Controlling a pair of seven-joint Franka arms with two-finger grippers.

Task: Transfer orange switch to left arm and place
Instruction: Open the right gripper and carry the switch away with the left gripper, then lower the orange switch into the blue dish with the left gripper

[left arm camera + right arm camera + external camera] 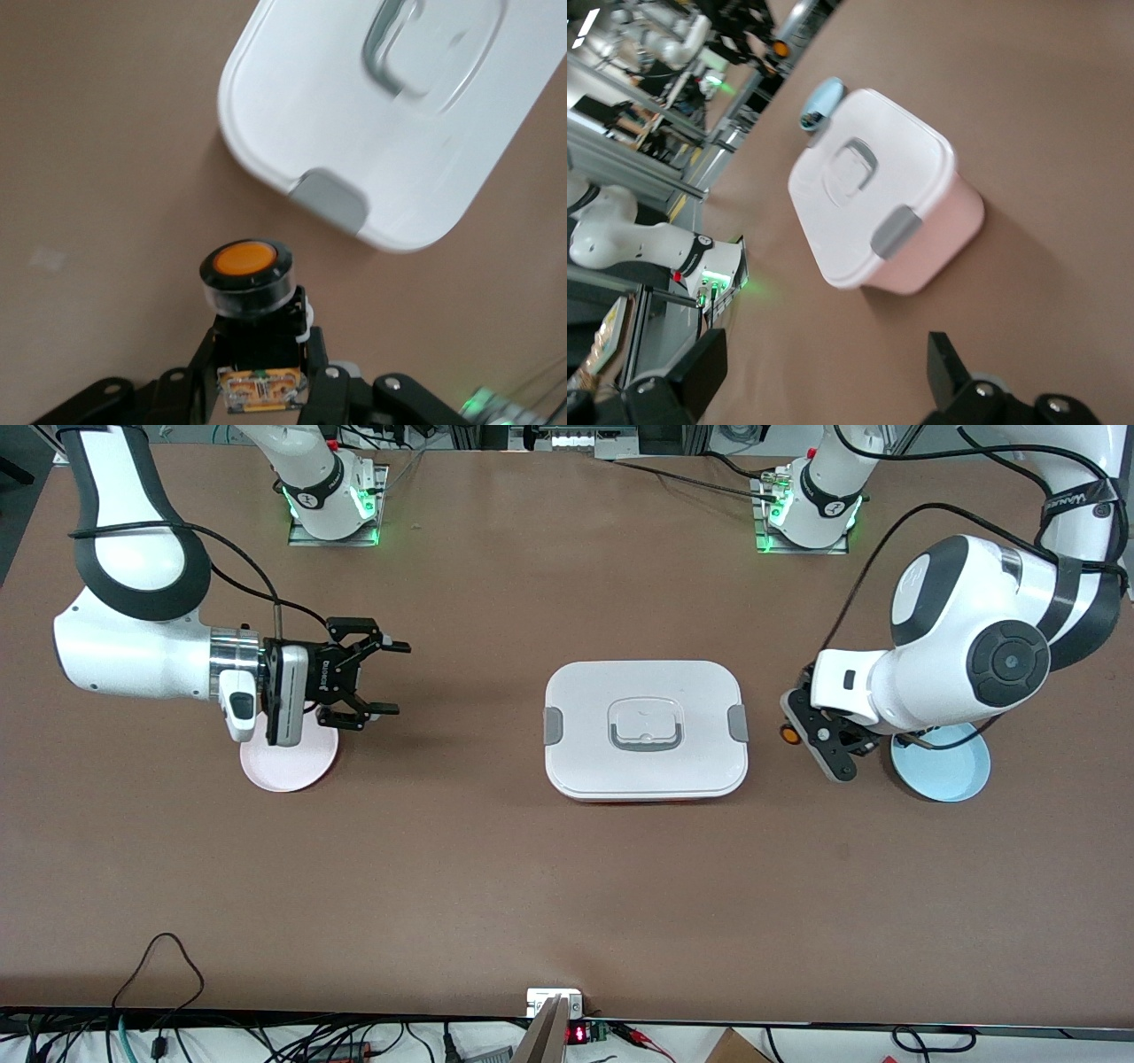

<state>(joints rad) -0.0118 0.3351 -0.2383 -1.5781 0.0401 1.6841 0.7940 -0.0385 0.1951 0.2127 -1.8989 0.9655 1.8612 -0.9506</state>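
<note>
The white box with grey clips stands in the middle of the table. My left gripper is shut on the orange switch and holds it in the air between the box and the light blue plate. In the left wrist view the switch sits between the fingers of the left gripper, orange end pointing toward the box. My right gripper is open and empty, over the table beside the pink plate. The right wrist view shows the open right gripper facing the box.
The pink plate lies at the right arm's end of the table, partly under the right wrist. The light blue plate lies at the left arm's end, partly under the left arm. Cables and a small device sit at the table edge nearest the front camera.
</note>
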